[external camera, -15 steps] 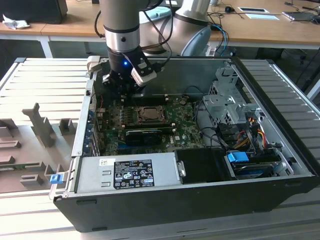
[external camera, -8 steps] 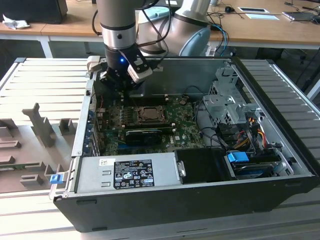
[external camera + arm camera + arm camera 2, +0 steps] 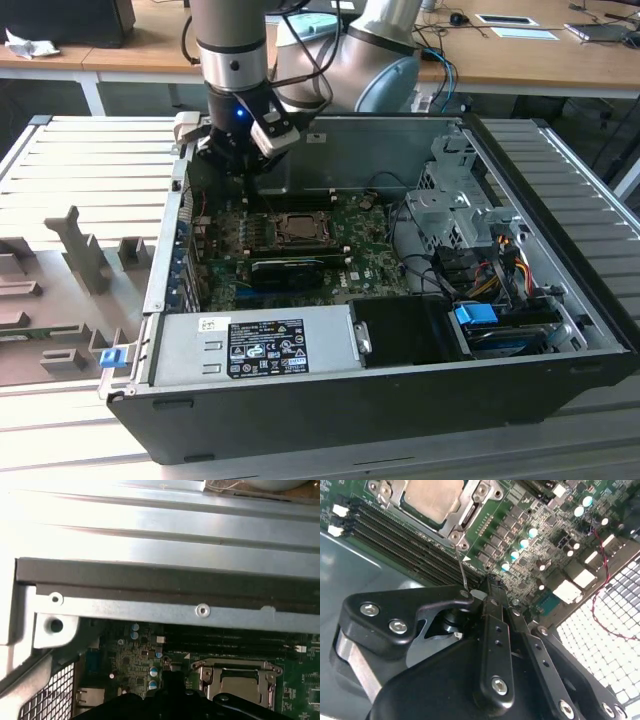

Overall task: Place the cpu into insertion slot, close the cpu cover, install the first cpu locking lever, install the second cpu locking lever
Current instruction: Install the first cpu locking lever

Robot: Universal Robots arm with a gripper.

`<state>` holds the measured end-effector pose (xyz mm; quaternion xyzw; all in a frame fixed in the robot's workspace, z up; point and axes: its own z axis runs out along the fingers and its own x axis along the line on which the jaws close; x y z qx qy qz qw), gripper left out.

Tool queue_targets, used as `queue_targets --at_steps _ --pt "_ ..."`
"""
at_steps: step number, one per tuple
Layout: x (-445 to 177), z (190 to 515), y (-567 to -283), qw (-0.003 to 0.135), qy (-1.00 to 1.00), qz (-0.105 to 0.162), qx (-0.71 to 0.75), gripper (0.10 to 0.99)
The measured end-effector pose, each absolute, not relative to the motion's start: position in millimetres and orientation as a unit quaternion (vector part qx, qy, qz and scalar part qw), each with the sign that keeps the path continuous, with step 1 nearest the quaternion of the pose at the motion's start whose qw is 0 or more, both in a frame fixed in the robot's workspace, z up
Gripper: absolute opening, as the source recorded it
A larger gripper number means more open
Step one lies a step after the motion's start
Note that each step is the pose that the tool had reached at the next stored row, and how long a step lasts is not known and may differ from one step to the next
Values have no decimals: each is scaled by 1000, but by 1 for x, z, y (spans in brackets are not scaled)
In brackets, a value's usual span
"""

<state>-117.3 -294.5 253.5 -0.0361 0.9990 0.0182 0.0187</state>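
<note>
Inside the computer case, claw: closed, apparently empty, just beside the end of the locking lever.
lever axis: runs from claw toward cpu cover.
cpu: seated under that cover.

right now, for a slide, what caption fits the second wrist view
Gripper close to the end of a thin locking lever beside the cpu, seated under the closed cpu cover.
</note>
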Motion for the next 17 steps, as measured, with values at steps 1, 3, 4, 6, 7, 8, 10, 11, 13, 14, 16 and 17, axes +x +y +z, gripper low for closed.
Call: queue_targets --at_steps 1,3,4,6,7,8,10,11,13,14,16,17 --pt "-117 254 -294 19 999 18 -36 106" --pt "-117 254 -294 19 999 18 -36 106" --pt "-117 254 -294 19 999 18 -36 106" --pt "-116 254 -294 19 999 18 -36 106" --pt "-115 254 -294 19 999 18 -36 106" --pt "-115 254 -294 19 999 18 -36 106" --pt "-114 254 -294 19 999 18 -36 106" --pt "-113 254 -294 19 999 18 -36 106" --pt "-112 254 -294 19 999 18 -36 106" --pt "-111 254 -294 19 999 18 -36 106" --pt "-109 254 -294 19 999 18 -36 106" --pt "-108 253 -294 19 999 18 -36 106"
